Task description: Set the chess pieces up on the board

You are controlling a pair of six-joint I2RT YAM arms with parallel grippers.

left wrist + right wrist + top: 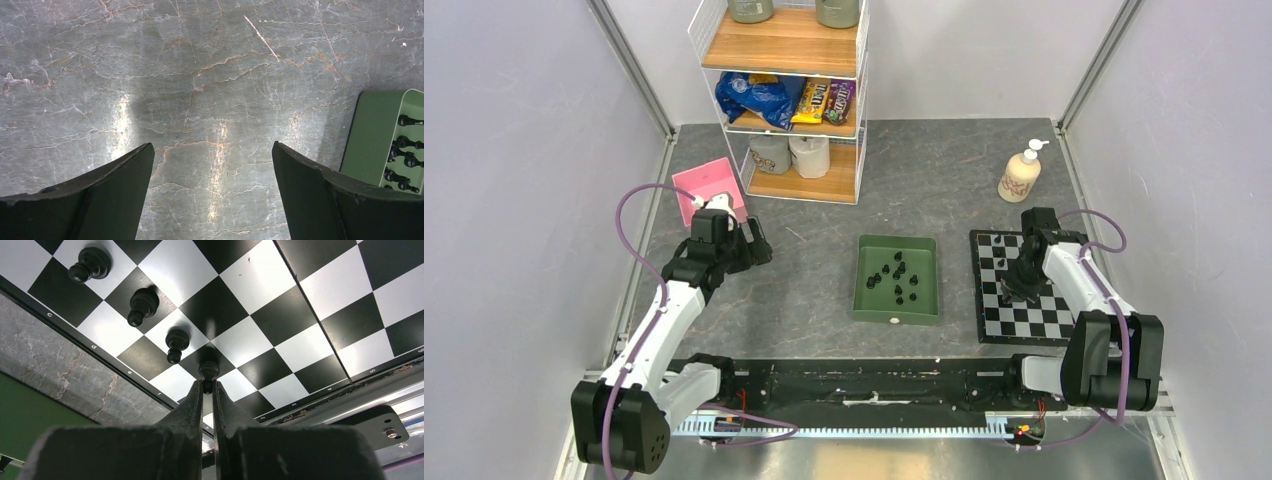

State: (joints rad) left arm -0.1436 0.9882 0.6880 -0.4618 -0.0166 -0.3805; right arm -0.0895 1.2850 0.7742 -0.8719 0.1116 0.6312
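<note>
Pinching a black pawn (208,371), right gripper (209,385) clamped on its head, fourth in a diagonal row on the chessboard (250,340). Left gripper (212,147) spread wide above the marble tabletop (200,75); more black pieces (896,275) lie in the green tray (864,300).

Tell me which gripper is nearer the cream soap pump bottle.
Right. The right gripper is over the board, on the near side of the soap pump bottle, shut on a black pawn. The left gripper is open, to the left of the green tray.
</note>
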